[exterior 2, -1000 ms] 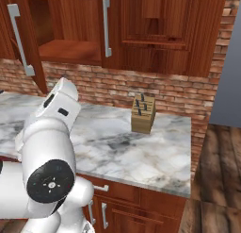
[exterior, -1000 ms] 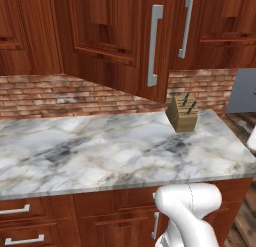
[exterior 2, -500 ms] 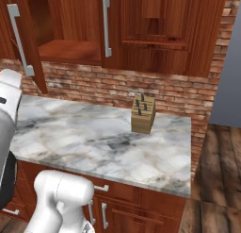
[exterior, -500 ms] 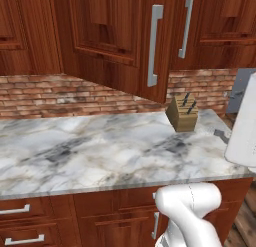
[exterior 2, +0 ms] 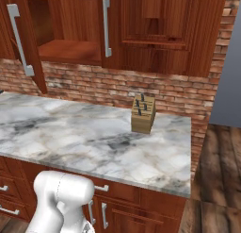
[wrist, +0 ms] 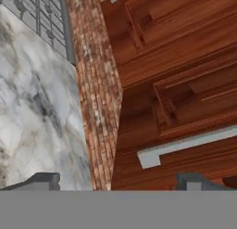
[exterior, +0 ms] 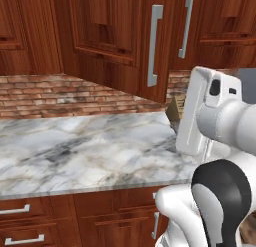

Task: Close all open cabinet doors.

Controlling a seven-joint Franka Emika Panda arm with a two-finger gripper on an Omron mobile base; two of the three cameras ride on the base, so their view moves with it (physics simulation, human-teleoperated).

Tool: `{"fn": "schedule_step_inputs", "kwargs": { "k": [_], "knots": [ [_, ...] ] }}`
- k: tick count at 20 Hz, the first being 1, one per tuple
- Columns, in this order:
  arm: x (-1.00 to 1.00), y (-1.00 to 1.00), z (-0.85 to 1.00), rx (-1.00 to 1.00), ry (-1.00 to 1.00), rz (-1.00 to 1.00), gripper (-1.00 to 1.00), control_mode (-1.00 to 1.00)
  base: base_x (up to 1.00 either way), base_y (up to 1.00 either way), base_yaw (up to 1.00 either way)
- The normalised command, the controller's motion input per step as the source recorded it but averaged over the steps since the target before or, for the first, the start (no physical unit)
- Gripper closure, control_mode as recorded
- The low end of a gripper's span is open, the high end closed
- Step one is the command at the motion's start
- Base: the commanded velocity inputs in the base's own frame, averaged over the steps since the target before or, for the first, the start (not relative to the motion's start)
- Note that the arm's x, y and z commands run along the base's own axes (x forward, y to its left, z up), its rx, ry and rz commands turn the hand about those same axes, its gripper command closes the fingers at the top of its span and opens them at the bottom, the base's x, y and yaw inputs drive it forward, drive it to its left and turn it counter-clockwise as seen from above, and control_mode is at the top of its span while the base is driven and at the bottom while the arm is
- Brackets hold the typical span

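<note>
One cabinet door (exterior 2: 28,43) hangs swung out over the left end of the marble worktop (exterior 2: 94,142), its grey bar handle (exterior 2: 20,41) facing the room and the shelf behind it bare; the neighbouring door (exterior 2: 113,29) looks closed. To shut it well, bring the hand round to the door's outer face near the handle and push steadily toward the frame. In the hand view the fingers (wrist: 118,181) stand spread wide, pinching nothing. Since half a second ago the arm has swung across, now partly hiding the knife block (exterior 2: 143,114) in the left base view.
</note>
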Motion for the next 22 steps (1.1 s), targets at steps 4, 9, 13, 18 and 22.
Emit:
{"fn": "schedule_step_inputs", "kwargs": {
  "k": [4, 9, 13, 18, 22],
  "knots": [
    [0.54, 0.6, 0.0, -0.19, -0.03, -0.2, -1.0, -1.0, 0.0, 0.0, 0.0],
    [0.6, 0.54, 0.0, -0.18, -0.01, -0.21, -1.0, -1.0, 0.0, 0.0, 0.0],
    [0.78, 0.28, 0.0, -0.12, 0.0, -0.18, -1.0, -1.0, 0.0, 0.0, 0.0],
    [0.87, 0.06, 0.0, -0.07, 0.0, -0.13, -1.0, -1.0, 0.0, 0.0, 0.0],
    [0.9, 0.0, 0.0, -0.02, 0.0, -0.06, -1.0, -1.0, 0.0, 0.0, 0.0]
  ]
}}
